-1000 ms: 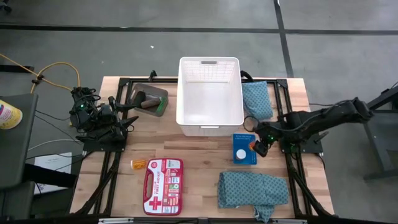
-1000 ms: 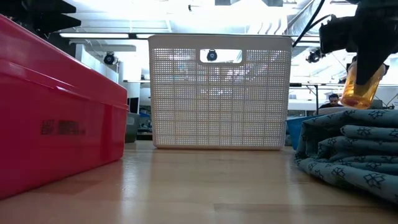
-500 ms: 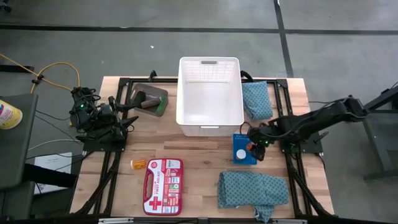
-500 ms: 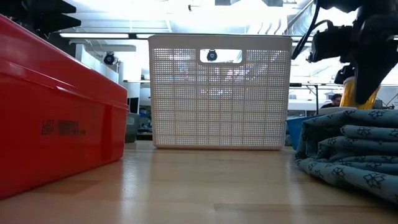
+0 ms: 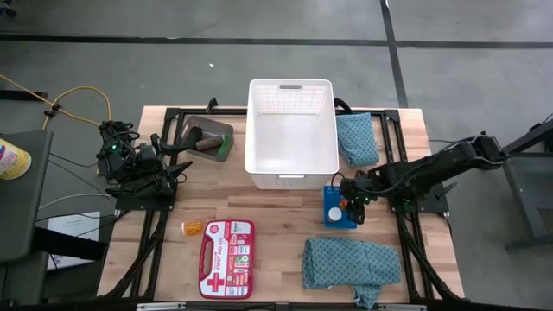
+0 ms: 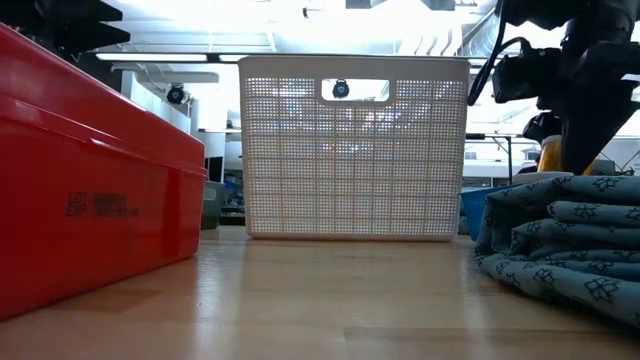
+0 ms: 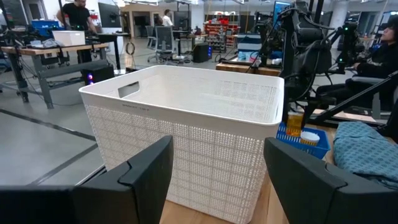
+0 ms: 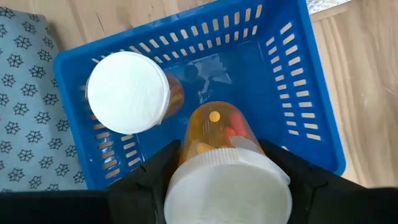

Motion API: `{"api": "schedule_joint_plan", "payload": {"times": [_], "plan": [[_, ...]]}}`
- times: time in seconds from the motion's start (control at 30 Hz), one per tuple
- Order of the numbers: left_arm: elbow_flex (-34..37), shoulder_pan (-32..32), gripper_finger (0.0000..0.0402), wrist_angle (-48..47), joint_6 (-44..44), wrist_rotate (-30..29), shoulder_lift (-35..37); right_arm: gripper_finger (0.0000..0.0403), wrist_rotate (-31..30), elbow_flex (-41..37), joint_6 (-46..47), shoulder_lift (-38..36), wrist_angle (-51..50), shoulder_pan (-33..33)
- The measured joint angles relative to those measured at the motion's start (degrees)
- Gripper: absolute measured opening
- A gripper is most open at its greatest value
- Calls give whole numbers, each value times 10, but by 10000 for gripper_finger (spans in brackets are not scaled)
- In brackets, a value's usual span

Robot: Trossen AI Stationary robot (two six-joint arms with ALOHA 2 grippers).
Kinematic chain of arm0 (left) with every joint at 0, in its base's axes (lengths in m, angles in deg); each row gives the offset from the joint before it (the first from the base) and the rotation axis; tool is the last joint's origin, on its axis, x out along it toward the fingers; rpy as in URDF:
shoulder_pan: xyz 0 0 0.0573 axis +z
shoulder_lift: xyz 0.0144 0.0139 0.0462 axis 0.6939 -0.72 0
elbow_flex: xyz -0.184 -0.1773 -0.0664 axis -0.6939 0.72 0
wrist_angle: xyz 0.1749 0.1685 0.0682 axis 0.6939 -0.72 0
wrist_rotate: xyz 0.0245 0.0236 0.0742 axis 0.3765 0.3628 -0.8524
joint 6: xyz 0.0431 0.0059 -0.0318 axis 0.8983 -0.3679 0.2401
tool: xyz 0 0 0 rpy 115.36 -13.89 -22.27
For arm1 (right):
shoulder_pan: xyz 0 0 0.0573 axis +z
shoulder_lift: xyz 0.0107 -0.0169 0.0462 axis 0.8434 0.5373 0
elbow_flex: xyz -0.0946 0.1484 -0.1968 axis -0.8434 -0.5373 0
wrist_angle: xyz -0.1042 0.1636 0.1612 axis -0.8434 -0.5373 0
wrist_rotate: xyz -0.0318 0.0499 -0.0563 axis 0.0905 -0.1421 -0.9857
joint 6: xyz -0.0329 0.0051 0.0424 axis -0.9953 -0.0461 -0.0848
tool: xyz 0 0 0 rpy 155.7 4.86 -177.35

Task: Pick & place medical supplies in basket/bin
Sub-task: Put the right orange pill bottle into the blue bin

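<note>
We see the right end effector [image 8: 217,180] clamped around a translucent orange bottle [image 8: 217,134] with a round white cap, held over the slotted blue plastic tray [image 5: 339,207], which holds another white-capped bottle [image 8: 129,92]. Farther left, the left end effector [image 7: 217,168] waits spread, holding nothing, facing the latticed white basket [image 5: 291,130].

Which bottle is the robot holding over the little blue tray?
Find the big white basket; the blue tray lies beside its right front corner. The right tool holds an orange bottle over it, like the white-capped bottle already standing inside.

The basket [image 5: 291,134] stands open-topped and empty, a folded cloth [image 5: 356,138] crowding its right wall.
</note>
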Motion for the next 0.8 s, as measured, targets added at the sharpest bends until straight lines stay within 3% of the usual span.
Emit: {"api": "schedule_joint_plan", "payload": {"times": [0.4, 0.8], "plan": [[0, 0, 242, 0, 0, 0, 0, 186, -2, 0, -17, 0, 1, 0], [0, 0, 242, 0, 0, 0, 0, 186, -3, 0, -32, 56, 21, 16]]}}
